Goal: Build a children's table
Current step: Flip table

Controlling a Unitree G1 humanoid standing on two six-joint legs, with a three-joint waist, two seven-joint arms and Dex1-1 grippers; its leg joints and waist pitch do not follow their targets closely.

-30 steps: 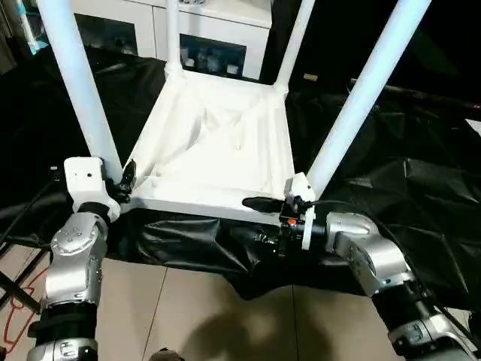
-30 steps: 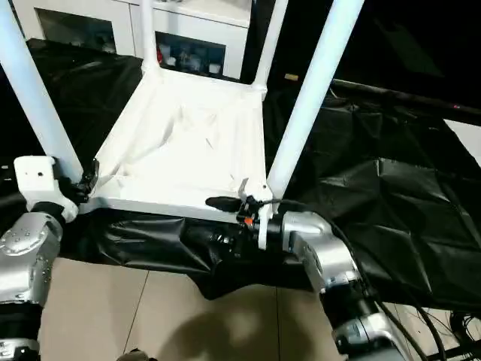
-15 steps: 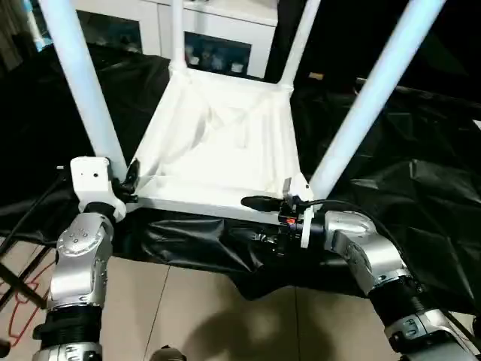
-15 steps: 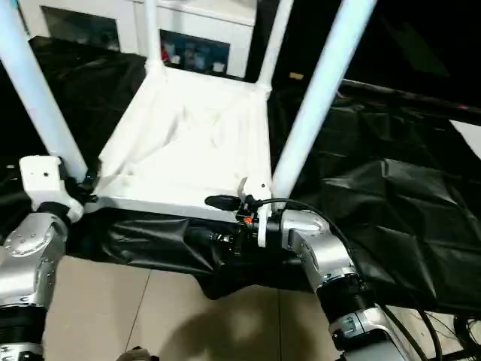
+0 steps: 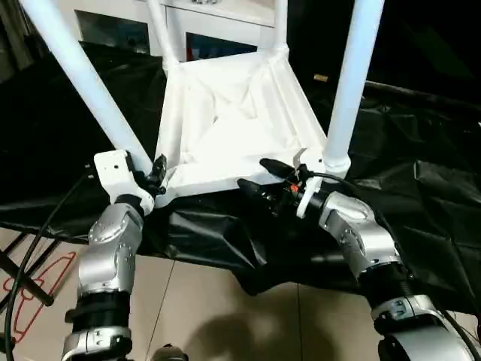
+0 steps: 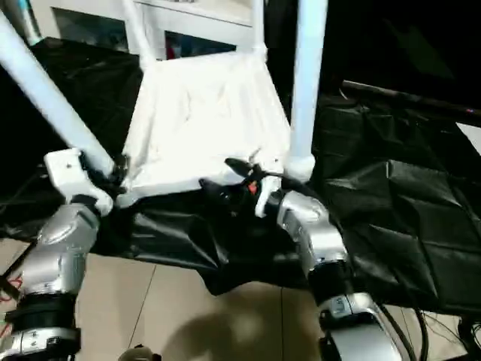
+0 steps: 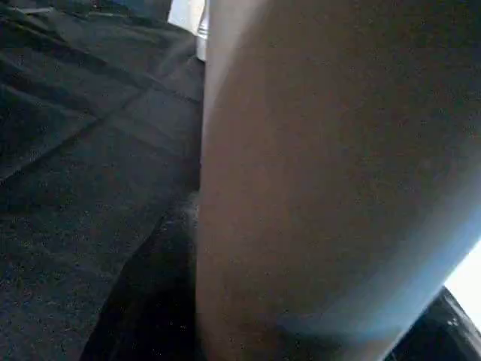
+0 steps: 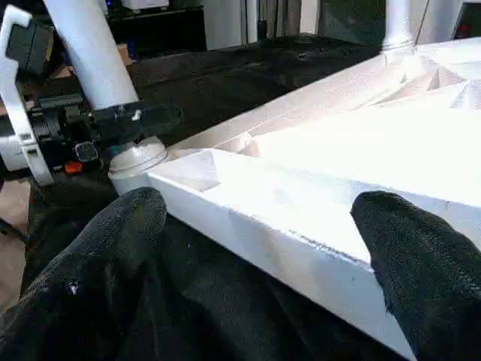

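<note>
The children's table (image 5: 233,128) lies upside down on a surface draped in black sheeting (image 5: 421,203), ribbed underside up and all 4 legs standing in their corner sockets, so the build looks nearly finished and the arms seem placed to steady or turn it. The left end effector (image 5: 157,172) sits at the near-left corner, hard against the base of the near-left leg (image 5: 83,75); its wrist view shows that leg pressed close, but whether the fingers are clamped on it or just beside it I cannot tell. The right end effector (image 5: 264,177) has its 2 fingers (image 8: 120,226) spread wide, 1 above and 1 below the near rim of the top (image 8: 301,226), not yet closed on it, just beside the near-right leg (image 5: 349,83). The near rim lies short of the sheeted edge, with black sheeting showing between it and the bare floor (image 5: 188,301). Behind, the white cabinet (image 5: 210,26) stands close to the far legs, so room to tip the table away looks tight.
</note>
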